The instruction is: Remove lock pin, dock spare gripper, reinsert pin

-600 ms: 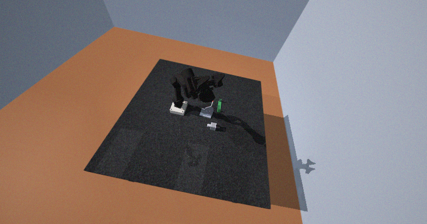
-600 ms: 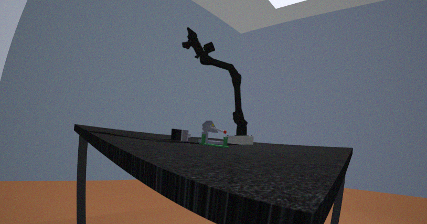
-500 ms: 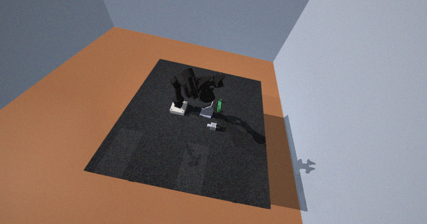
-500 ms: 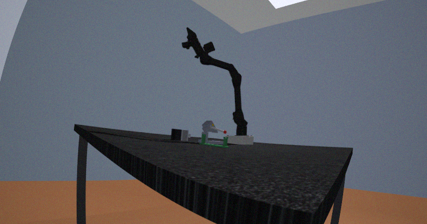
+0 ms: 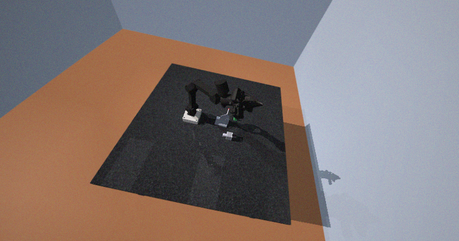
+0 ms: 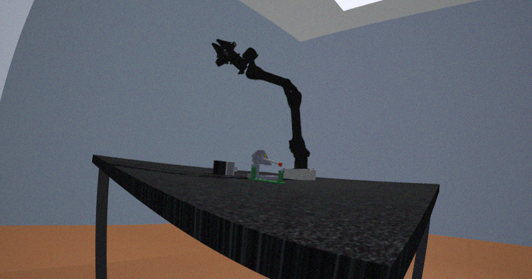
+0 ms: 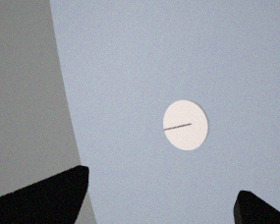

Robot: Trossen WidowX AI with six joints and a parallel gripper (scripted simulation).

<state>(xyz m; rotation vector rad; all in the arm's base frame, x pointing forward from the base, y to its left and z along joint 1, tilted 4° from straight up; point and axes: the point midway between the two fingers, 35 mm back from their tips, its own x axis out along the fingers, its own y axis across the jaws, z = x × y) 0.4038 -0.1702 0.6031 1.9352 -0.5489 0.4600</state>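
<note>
The grey mount stands beside a green piece on the black table, just in front of the arm's white base. The lock pin, with its red knob, sticks through the mount's socket. The spare gripper, a black body with a white spigot, lies on the table a short way from the mount. My gripper is open and empty. It is raised high above the table, pointing up and away toward a wall.
The wrist view shows only blue-grey wall, a grey strip of ceiling and a white disc on the wall, with my two dark fingertips in the lower corners. An orange floor surrounds the table.
</note>
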